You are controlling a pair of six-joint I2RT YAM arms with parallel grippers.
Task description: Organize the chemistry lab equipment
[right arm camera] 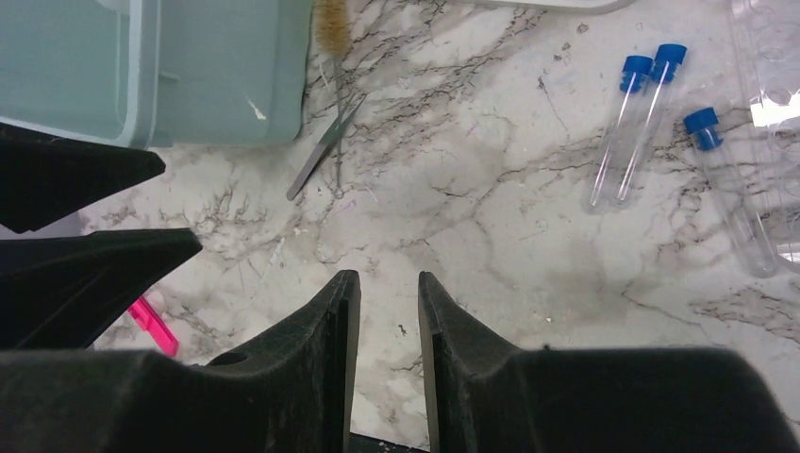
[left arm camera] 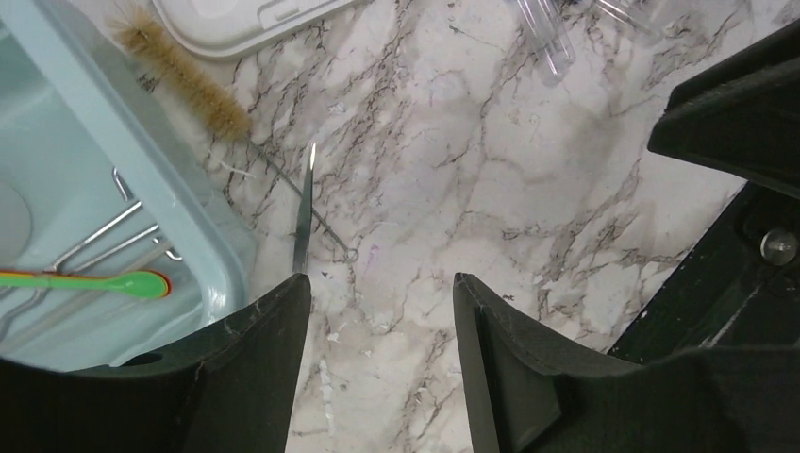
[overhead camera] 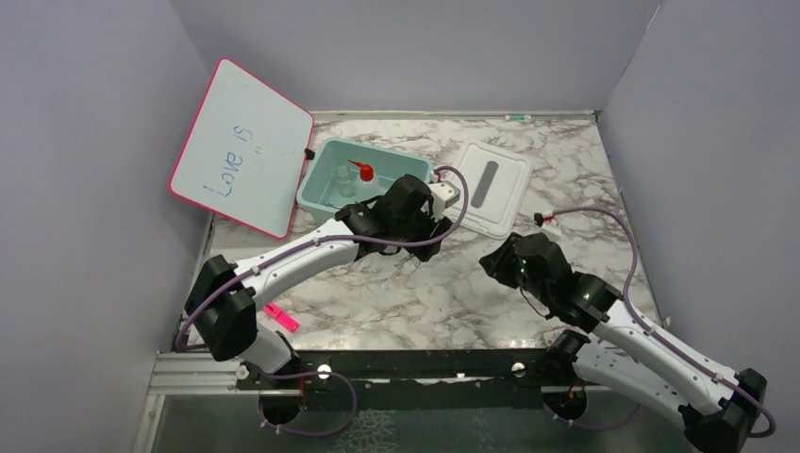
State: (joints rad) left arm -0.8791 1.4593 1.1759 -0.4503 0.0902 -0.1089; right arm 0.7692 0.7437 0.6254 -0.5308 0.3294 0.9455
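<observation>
Your left gripper (left arm camera: 379, 283) stands wide and empty just beside the tweezers (left arm camera: 303, 217). Your right gripper (right arm camera: 388, 278) is narrow, empty, near the vials (right arm camera: 618, 132).

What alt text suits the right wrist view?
Seen past the right pincer, its black jaws slightly apart, three clear blue-capped tubes lie on the white marble tabletop. Thin metal tweezers and a bristle brush lie beside a pale teal bin.

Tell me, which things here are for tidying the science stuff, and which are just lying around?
For the job: squeeze bottle, blue-capped tubes, bristle brush, metal tweezers, teal bin, white lid.

Just lying about: pink highlighter, whiteboard.
</observation>
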